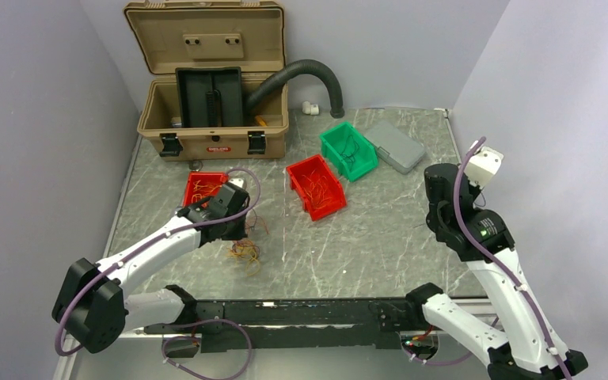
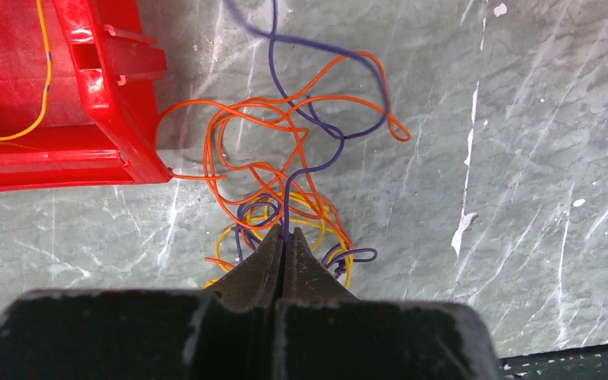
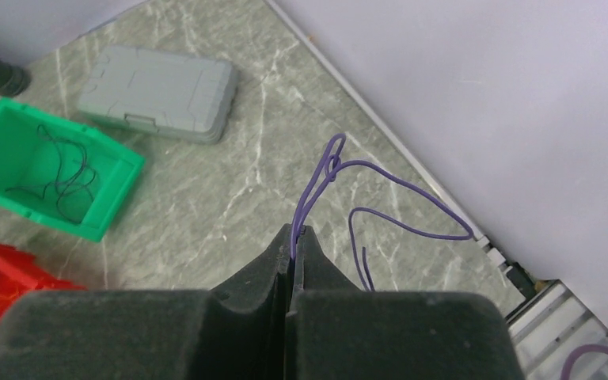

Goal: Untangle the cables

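Cable tangle (image 2: 285, 186) (orange, yellow, purple) lies on table (image 2: 483, 158) just beside red bin (image 2: 138, 119), at 12 o'clock from L gripper (image 2: 285, 237). L jaws are pinched tight on purple strand (image 2: 317, 131), whose long axis runs tips-to-12, weaving thru the orange ones. L arm is nearer. R gripper (image 3: 294, 235), well apart toward 3 o'clock, clamps a separate purple wire (image 3: 396, 186). Red label (image 1: 218, 148) on tan case (image 1: 198, 141): too small to read.
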